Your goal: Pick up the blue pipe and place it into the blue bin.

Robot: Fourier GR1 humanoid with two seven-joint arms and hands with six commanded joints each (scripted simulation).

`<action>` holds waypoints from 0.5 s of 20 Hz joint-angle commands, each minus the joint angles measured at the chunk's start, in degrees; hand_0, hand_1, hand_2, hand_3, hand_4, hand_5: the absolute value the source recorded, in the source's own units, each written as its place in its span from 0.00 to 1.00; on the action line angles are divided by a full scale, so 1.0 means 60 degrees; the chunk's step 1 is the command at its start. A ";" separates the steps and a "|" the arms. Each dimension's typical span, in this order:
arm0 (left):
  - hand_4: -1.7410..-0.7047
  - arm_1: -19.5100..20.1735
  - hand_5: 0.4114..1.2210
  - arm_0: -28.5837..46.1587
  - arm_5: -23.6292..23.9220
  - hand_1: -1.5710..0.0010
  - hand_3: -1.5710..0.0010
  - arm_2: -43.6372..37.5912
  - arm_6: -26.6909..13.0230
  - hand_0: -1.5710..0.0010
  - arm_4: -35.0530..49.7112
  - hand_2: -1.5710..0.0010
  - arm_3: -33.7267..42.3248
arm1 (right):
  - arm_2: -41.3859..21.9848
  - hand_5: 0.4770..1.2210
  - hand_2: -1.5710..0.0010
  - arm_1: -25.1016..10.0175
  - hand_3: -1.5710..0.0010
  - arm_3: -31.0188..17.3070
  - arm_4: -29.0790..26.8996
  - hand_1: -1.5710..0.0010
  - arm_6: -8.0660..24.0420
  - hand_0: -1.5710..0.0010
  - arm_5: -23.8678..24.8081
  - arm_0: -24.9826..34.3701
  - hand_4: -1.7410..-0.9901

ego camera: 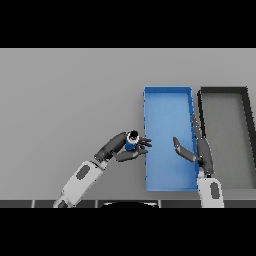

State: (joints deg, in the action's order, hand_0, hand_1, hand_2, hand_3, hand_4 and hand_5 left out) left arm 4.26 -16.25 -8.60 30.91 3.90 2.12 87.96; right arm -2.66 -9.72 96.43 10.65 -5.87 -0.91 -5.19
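Left hand (127, 150): fingers curled round the blue pipe (131, 143), just left of the bin's left wall.
Blue pipe: upright in that grasp, white rim round a dark open end on top.
Blue bin (168, 97): on the grey table (65, 100), beside a dark bin (224, 91).
Right hand (192, 150): over the blue bin's right side, fingers straight, holding nothing.

A plain grey table (65, 95) fills the view under even light, a dark strip along its near edge
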 commanded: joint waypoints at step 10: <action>0.26 -0.0248 1.00 0.0177 -0.0334 0.00 0.00 -0.0146 0.0025 0.00 -0.0231 0.00 0.0209 | 0.0052 0.18 0.93 -0.0444 1.00 0.1430 -0.2895 0.98 0.0105 1.00 -0.2162 -0.0111 0.71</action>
State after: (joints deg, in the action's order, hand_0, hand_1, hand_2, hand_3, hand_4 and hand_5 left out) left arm 2.76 -15.18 -10.71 30.04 4.17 0.69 89.21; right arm -2.34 -12.43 105.03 -6.75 -5.54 -13.92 -5.80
